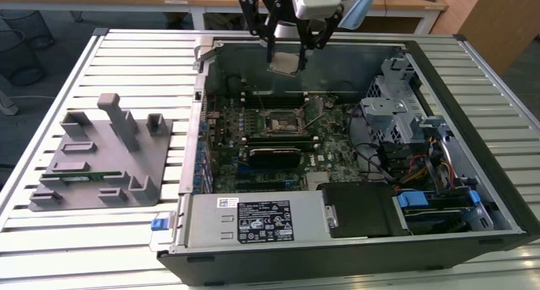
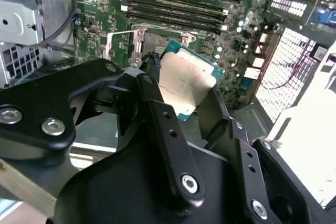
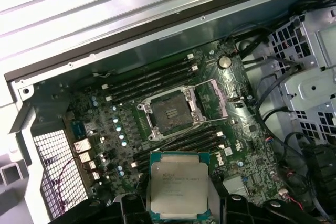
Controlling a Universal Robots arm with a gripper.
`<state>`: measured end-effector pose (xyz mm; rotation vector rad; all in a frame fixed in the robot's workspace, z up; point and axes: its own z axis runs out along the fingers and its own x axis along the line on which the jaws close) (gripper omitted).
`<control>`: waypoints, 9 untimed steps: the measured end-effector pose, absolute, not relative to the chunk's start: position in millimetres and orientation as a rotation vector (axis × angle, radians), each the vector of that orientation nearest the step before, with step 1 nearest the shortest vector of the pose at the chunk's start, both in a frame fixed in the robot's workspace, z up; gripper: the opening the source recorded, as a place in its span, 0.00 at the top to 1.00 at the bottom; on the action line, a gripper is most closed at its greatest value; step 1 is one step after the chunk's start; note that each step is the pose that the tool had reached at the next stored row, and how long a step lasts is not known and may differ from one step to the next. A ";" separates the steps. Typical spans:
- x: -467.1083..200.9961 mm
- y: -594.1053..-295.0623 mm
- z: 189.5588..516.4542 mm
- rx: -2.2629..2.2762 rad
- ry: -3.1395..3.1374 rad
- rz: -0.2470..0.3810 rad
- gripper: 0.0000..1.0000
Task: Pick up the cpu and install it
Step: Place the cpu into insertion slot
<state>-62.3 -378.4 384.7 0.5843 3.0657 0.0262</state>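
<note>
The cpu is a flat square chip with a silver top and green rim, held up in the air over the far edge of the open computer case. My gripper is shut on the cpu, its black fingers clamped on two opposite edges. In the first wrist view the cpu hangs well above the motherboard. The black socket lies below with its metal frame swung open. In the exterior view the socket sits mid-board, nearer than the cpu.
Memory slots flank the socket on both sides. A drive cage and cables fill the exterior view's right of the case, and a power supply sits at the near edge. A grey parts fixture holding a memory stick stands at the exterior view's left.
</note>
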 end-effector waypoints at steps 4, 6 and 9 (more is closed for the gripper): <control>-62.3 -378.4 384.4 0.646 3.053 0.026 0.47; -62.3 -378.4 384.3 0.678 3.046 0.025 0.47; -62.3 -378.4 384.1 0.724 3.035 0.025 0.47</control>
